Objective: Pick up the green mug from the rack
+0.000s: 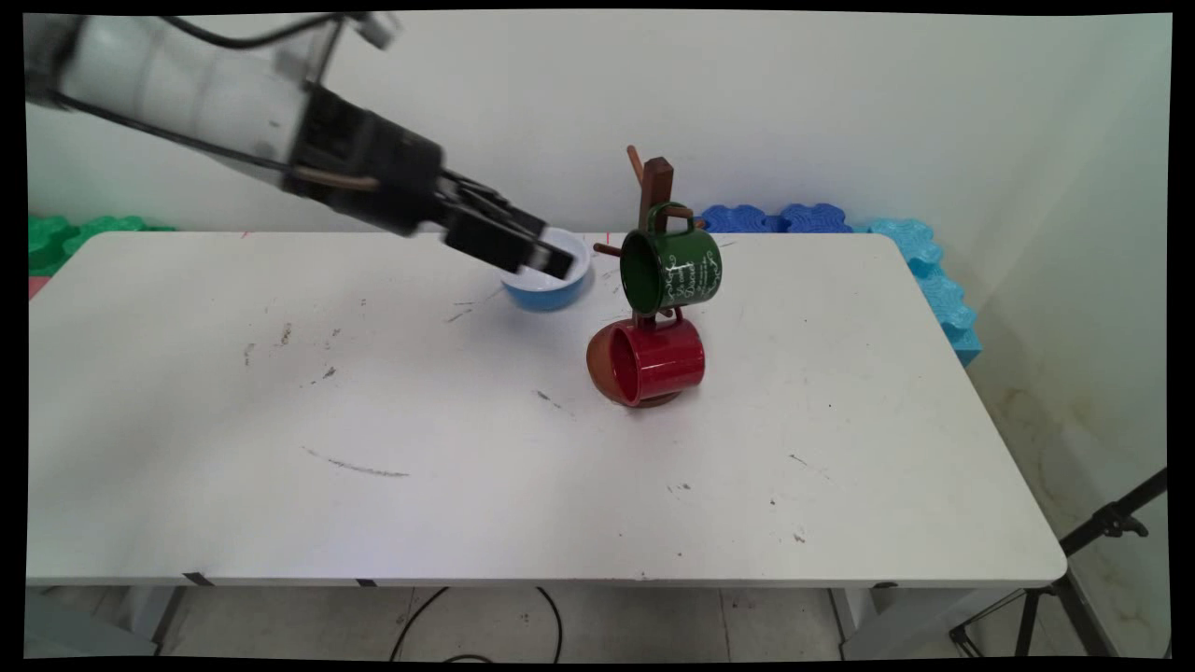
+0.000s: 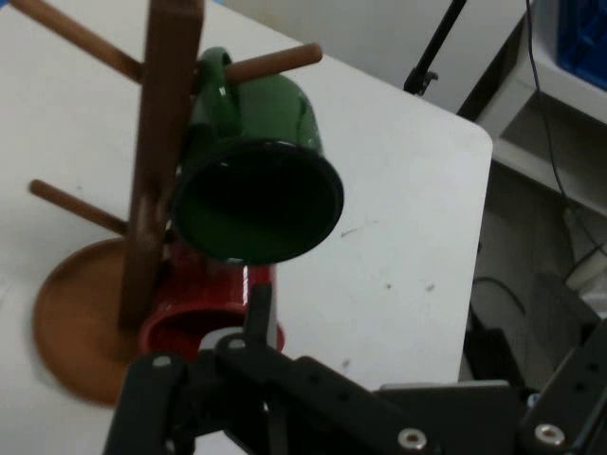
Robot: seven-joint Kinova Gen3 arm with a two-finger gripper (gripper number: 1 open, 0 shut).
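Observation:
My gripper (image 1: 553, 259) hangs in front of a blue bowl (image 1: 553, 289) with a white inside, at the table's back middle. Its fingers are open with nothing between them. Right of the bowl stands a wooden mug tree (image 1: 657, 182) on a round brown base. A green mug (image 1: 674, 269) hangs on an upper peg, mouth toward the gripper. A red mug (image 1: 655, 362) hangs lower, by the base. In the hand view the green mug (image 2: 254, 194) and the red mug (image 2: 204, 318) lie straight ahead of the gripper (image 2: 258, 313), with the tree's post (image 2: 156, 171) to their left.
Blue foam pieces (image 1: 920, 271) line the table's far right edge and green ones (image 1: 70, 238) the far left corner. A black tripod (image 1: 1088, 560) stands on the floor at the right. The white table (image 1: 467, 485) carries scuff marks.

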